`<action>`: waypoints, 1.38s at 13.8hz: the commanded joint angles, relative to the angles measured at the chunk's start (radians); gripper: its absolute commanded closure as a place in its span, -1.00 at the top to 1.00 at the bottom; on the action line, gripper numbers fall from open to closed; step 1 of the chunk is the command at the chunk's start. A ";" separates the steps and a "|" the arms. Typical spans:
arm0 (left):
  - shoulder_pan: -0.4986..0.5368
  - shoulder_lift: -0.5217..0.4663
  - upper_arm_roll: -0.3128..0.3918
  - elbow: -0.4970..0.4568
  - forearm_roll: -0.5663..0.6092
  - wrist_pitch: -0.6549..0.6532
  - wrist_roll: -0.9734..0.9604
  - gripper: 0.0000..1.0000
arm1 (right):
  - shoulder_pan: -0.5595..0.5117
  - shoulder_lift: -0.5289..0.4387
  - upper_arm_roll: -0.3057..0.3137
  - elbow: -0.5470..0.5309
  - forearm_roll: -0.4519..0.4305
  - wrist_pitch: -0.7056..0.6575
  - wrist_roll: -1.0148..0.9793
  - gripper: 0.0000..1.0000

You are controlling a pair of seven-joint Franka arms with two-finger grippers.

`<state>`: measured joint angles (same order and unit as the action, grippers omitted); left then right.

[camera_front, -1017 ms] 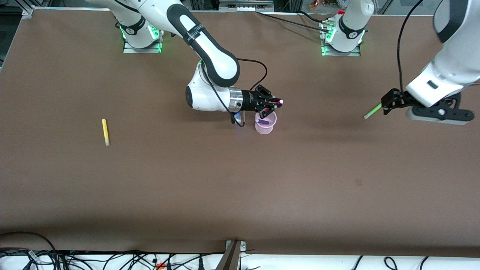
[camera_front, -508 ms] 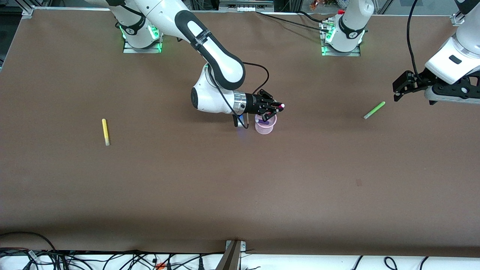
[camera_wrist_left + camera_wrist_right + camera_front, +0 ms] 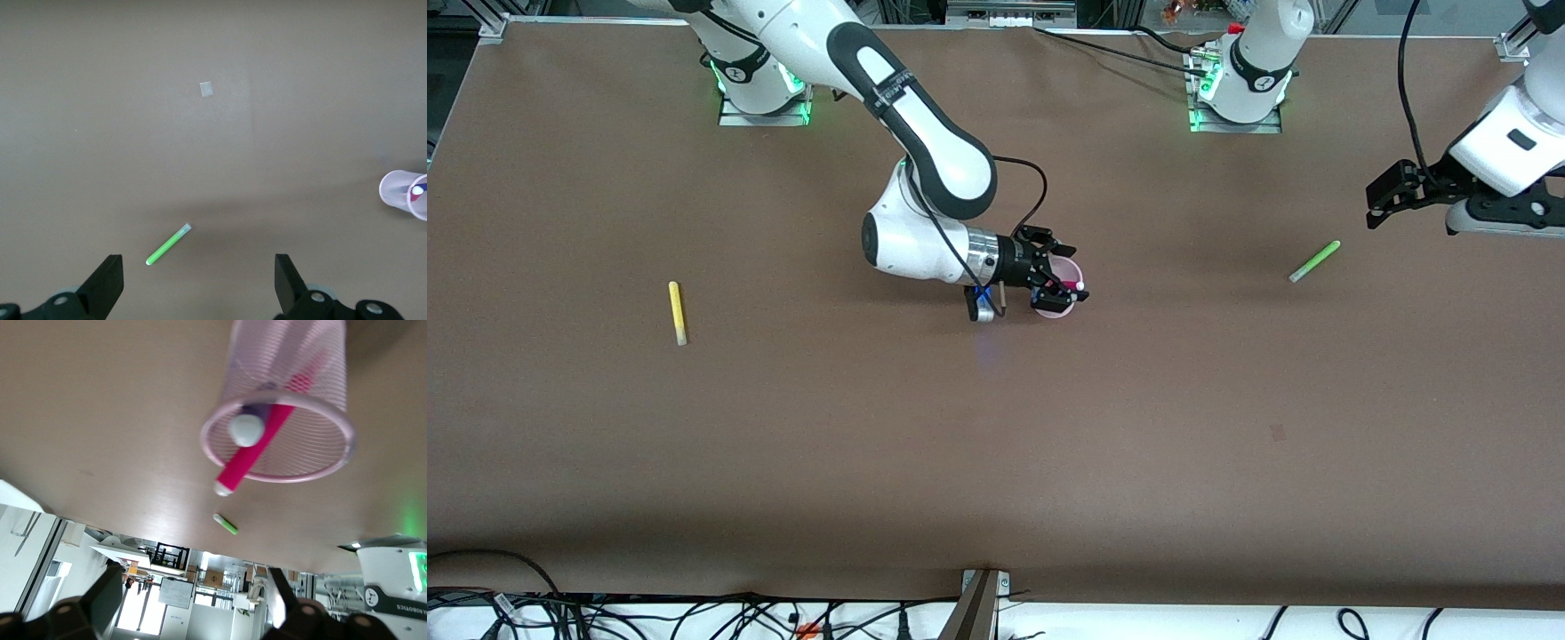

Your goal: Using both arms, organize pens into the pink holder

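The pink holder (image 3: 1051,308) stands mid-table with a magenta pen (image 3: 1072,286) and a dark purple pen inside it. In the right wrist view the holder (image 3: 267,353) shows the magenta pen (image 3: 257,450) leaning out over its rim, beside the purple pen (image 3: 255,410). My right gripper (image 3: 1063,271) is open just over the holder, holding nothing (image 3: 193,587). A green pen (image 3: 1314,261) lies on the table toward the left arm's end. My left gripper (image 3: 1376,206) is open and empty above the table beside it (image 3: 198,280), with the green pen (image 3: 168,245) between its fingers' line of sight. A yellow pen (image 3: 678,311) lies toward the right arm's end.
The brown table (image 3: 996,462) carries a small pale mark (image 3: 1278,433), which also shows in the left wrist view (image 3: 206,89). Cables run along the table's edge nearest the front camera (image 3: 694,613). The holder shows at the edge of the left wrist view (image 3: 400,190).
My right gripper came down over the holder and opened; the magenta pen now rests in the holder. My left gripper drew up and away from the green pen, which stays on the table.
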<state>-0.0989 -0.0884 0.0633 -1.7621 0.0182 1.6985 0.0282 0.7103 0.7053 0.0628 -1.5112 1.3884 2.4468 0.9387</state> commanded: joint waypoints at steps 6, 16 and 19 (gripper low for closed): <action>0.010 -0.014 -0.030 0.000 -0.034 0.003 0.018 1.00 | -0.006 -0.202 -0.200 -0.057 -0.422 -0.225 -0.057 1.00; 0.004 -0.014 -0.033 -0.002 -0.021 -0.039 0.022 1.00 | -0.262 -0.614 -0.336 -0.093 -0.952 -0.928 -0.525 1.00; 0.002 -0.014 -0.033 -0.007 -0.018 -0.039 0.019 1.00 | -0.458 -0.699 -0.197 -0.093 -1.158 -1.000 -0.743 1.00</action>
<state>-0.0926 -0.0920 0.0310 -1.7625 -0.0024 1.6709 0.0288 0.3560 0.0755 -0.2417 -1.5644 0.3293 1.4638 0.2995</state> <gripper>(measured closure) 0.000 0.000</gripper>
